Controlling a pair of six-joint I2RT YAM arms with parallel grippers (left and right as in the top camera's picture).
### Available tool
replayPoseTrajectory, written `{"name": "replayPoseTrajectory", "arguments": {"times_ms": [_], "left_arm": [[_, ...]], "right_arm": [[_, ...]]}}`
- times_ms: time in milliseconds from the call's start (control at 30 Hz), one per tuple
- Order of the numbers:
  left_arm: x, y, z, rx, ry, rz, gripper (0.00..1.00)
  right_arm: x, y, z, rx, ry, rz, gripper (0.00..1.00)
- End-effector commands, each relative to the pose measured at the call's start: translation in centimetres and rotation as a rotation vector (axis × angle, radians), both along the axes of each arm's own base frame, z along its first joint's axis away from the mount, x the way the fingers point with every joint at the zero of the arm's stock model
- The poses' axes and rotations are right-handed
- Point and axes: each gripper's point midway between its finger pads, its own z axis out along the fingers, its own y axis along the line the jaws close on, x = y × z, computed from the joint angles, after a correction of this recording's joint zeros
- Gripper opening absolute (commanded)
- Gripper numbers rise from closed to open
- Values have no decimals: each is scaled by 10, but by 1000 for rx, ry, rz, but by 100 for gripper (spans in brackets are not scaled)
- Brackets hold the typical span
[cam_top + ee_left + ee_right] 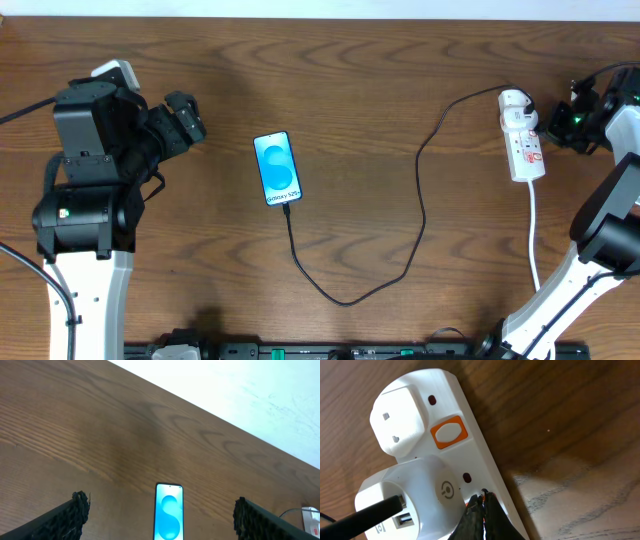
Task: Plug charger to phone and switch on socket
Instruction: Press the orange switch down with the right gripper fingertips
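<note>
The phone [277, 168] lies flat mid-table with its blue screen up. It also shows in the left wrist view as the phone [169, 512]. The charger [345, 299], a thin black cable, runs from the phone's near edge in a loop to the socket [523, 140] at the right. My left gripper [190, 122] hangs open left of the phone, with nothing between its fingers [75, 512]. My right gripper [482, 497] is shut, its tips resting on the socket [470, 425] where a sliver of red switch shows under them. An orange switch [449, 432] sits further along.
A white adapter [415, 495] is plugged into the socket, with the black cable's plug [365, 515] in its USB port. A thick white cord [533, 235] runs from the socket toward the table's near edge. A white wall [240, 395] lies beyond the far edge.
</note>
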Motion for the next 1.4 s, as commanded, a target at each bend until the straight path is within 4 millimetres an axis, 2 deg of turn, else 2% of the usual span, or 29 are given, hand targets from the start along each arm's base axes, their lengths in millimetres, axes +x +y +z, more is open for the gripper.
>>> {"name": "replayPoseTrajectory", "arguments": {"times_ms": [0, 900, 1067, 1367], "left_arm": [[0, 5, -2, 14, 7, 20, 93], [0, 5, -2, 14, 7, 20, 93], [0, 5, -2, 14, 7, 20, 93], [0, 5, -2, 14, 7, 20, 94]], "right_arm": [[0, 8, -6, 12, 2, 43, 1], [-2, 34, -17, 13, 29, 142, 1], [-2, 43, -29, 25, 50, 159, 1], [-4, 66, -31, 57, 75, 199, 1]]}}
